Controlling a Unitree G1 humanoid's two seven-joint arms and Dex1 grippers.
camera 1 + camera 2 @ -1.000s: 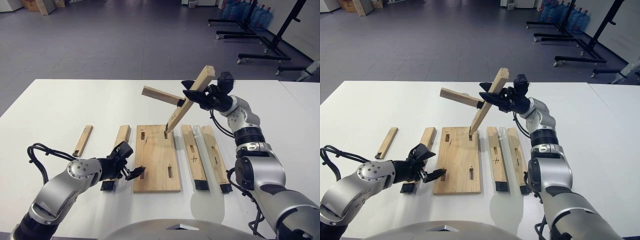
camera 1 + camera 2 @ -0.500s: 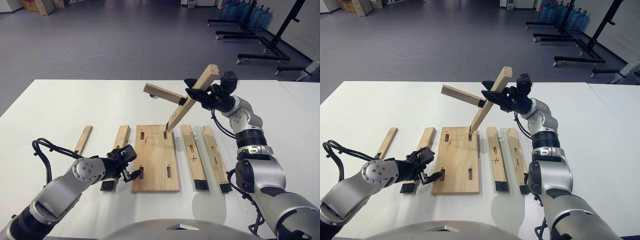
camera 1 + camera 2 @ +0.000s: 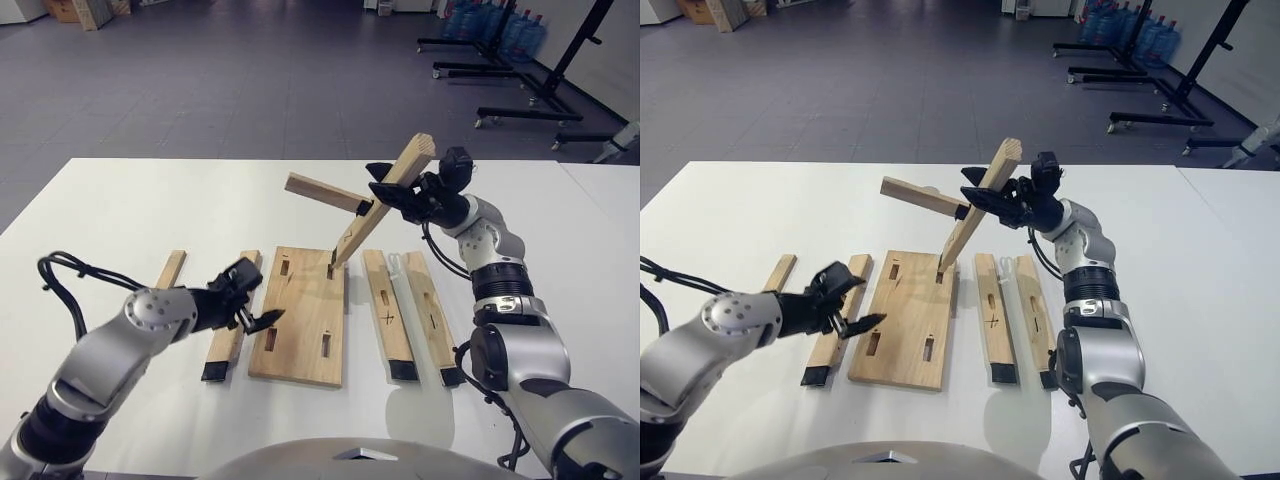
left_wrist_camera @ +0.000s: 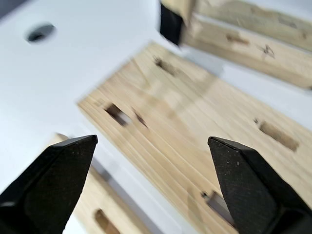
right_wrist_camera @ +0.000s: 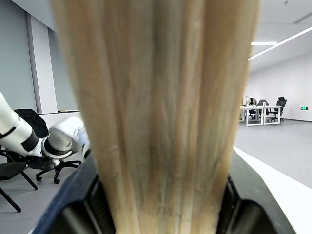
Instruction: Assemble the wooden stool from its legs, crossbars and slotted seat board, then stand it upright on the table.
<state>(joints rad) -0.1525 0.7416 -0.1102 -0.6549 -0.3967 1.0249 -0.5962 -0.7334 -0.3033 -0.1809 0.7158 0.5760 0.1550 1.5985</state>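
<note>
The slotted seat board [image 3: 300, 340] lies flat on the white table, slightly askew. My right gripper [image 3: 388, 193] is shut on a wooden leg [image 3: 408, 167] that slants down to the board's far right slot [image 3: 331, 268]; a crossbar [image 3: 320, 190] sticks out from that leg to the left. In the right wrist view the leg [image 5: 156, 97] stands between the fingers. My left gripper [image 3: 260, 318] hovers open at the board's left edge, with the board [image 4: 204, 131] showing between its fingertips [image 4: 53, 170].
Two slotted legs [image 3: 387, 315] [image 3: 432, 315] lie right of the board. Another leg [image 3: 230, 325] and a short crossbar [image 3: 168, 275] lie on its left. The table [image 3: 120, 210] has free room at the far side and at both ends.
My left gripper has moved farther from me along the board's left edge. The board's near end has swung to the left. The held leg and right gripper have barely shifted.
</note>
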